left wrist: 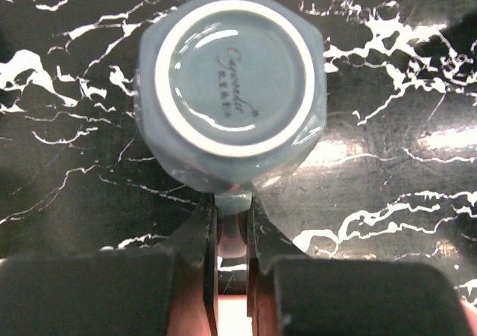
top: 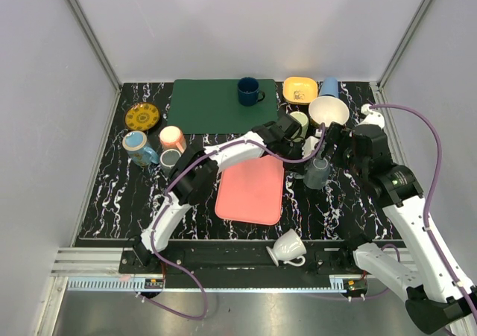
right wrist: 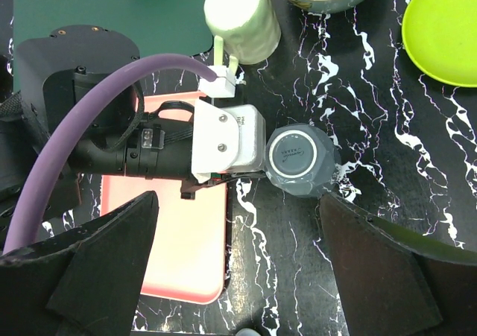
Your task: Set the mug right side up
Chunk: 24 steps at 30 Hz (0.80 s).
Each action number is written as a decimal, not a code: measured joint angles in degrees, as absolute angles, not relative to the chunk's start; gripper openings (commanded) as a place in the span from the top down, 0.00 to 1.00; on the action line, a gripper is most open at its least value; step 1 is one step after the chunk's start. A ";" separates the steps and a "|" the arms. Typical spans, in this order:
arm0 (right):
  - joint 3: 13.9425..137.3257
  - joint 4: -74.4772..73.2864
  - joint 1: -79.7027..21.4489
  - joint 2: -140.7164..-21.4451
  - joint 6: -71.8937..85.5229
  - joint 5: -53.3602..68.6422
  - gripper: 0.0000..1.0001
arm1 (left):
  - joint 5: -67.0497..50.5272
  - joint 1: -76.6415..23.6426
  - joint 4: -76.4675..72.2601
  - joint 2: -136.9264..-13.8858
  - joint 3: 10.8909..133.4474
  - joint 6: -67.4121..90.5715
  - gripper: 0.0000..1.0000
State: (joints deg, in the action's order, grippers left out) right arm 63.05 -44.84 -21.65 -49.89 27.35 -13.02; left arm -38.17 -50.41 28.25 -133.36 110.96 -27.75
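The grey-blue faceted mug point(top: 317, 173) stands upside down on the black marble table, base up, just right of the pink tray. In the left wrist view its white-ringed base point(left wrist: 232, 83) fills the top, and its handle point(left wrist: 232, 202) sits between my fingers. My left gripper point(left wrist: 232, 213) is shut on that handle, reaching in from the tray side point(top: 302, 159). My right gripper point(right wrist: 238, 239) is open and empty, hovering above the table just near of the mug point(right wrist: 300, 159), touching nothing. In the top view it point(top: 337, 148) is right of the mug.
The pink tray point(top: 252, 189) lies left of the mug. A pale green mug point(top: 299, 121), white bowl point(top: 329, 111), yellow bowl point(top: 299, 90) and blue cup point(top: 329, 88) stand behind. A dark blue mug point(top: 250, 92) sits on the green mat point(top: 209, 106). A white mug point(top: 287, 248) lies at the front edge.
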 measured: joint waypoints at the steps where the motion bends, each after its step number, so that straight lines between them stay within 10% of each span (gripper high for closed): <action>1: 62.98 -44.84 -21.65 -49.76 27.38 -13.06 0.05 | -37.54 -50.54 27.62 -133.36 110.96 -27.55 1.00; 24: 69.58 -44.56 -21.82 -47.70 26.57 -18.52 0.05 | -29.04 -51.86 20.08 -120.49 94.72 -7.27 1.00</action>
